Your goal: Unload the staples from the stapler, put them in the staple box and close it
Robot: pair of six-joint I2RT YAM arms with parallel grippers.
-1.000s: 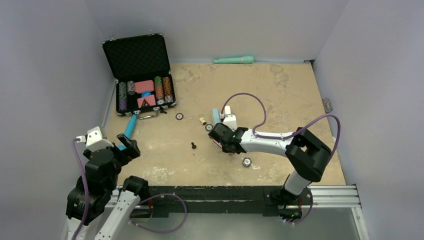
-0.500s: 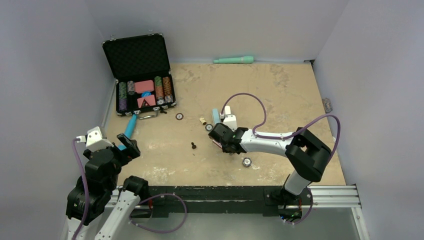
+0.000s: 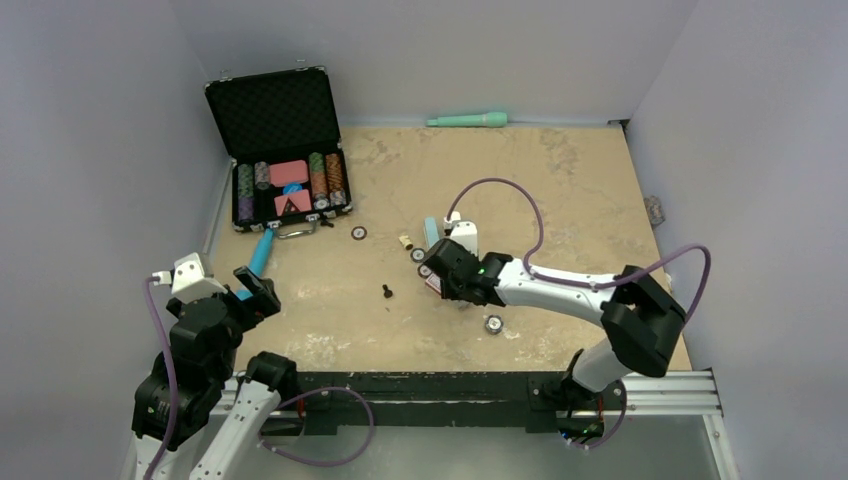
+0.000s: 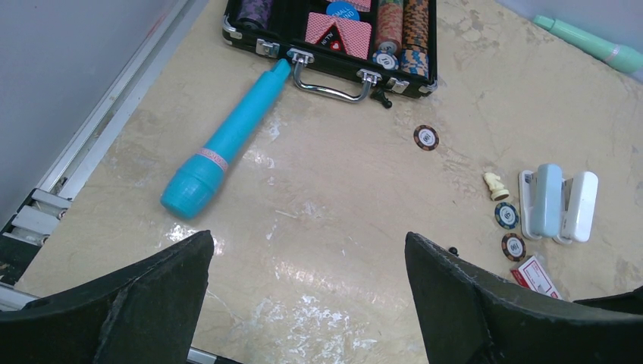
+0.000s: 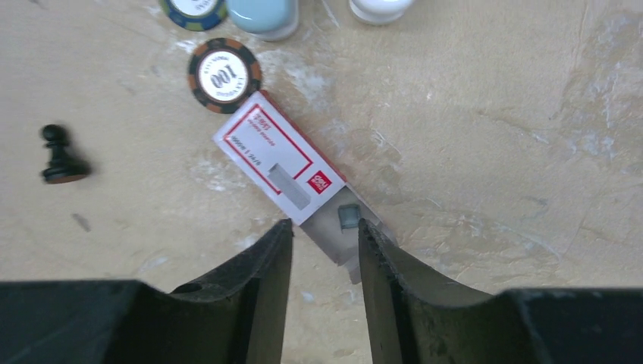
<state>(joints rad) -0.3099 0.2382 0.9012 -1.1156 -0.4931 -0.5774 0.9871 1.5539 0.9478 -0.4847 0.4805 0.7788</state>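
Right gripper [image 5: 324,229]: jaws narrowly parted, opening above the protruding tray end of the staple box [image 5: 277,155]; a gap shows at one finger, so not clamped. Left gripper [image 4: 307,241]: spread wide, empty. Staplers [image 4: 557,201]: on the table just beyond the box, one blue and one white side by side, untouched. Risk: pinching the thin tray may slide it out and spill staples

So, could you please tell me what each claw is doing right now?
Left claw: open, empty.
Right claw: partly open and opening above the staple box end; not gripping it.
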